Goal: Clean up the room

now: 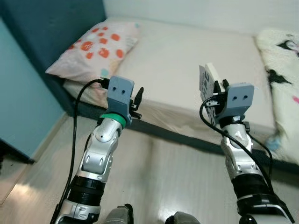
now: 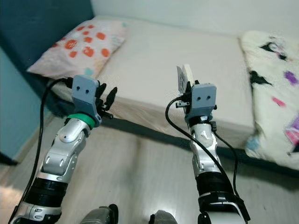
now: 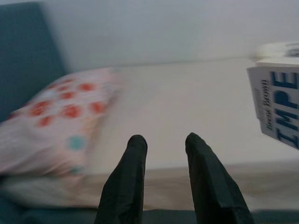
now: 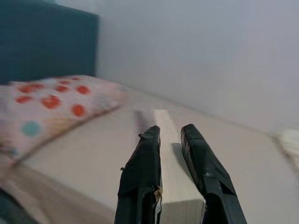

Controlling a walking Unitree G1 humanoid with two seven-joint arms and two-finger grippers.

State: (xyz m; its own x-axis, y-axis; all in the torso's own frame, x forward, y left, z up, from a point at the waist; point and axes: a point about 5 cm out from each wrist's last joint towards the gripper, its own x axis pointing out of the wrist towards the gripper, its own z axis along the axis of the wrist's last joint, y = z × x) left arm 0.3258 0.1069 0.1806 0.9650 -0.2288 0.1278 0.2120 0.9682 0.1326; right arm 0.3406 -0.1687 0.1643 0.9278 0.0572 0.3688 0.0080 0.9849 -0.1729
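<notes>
The bed [image 1: 187, 60] takes up the far half of the scene, its bare cream mattress running from a spotted pillow [image 1: 96, 49] at the far left to a patterned blanket [image 1: 285, 74] bunched at the right, with pale wood floor [image 1: 154, 172] near the robot. Over the bed's near edge the right tool [image 1: 211, 88] is clamped on a book [image 1: 205, 80], held upright with its printed cover facing left; in the right wrist view the two black fingers [image 4: 140, 172] press either side of the page block, which stands out beyond their tips. The left tool [image 1: 137, 103] hovers empty near the bed's left edge below the pillow, its fingers [image 3: 126, 182] apart by a modest gap. The step in hand looks like carrying the book to where it belongs. To do it well, keep the grip firm and the book upright, since it is pinched only between two fingers and could swing or slip, and keep the free arm clear of its path.
</notes>
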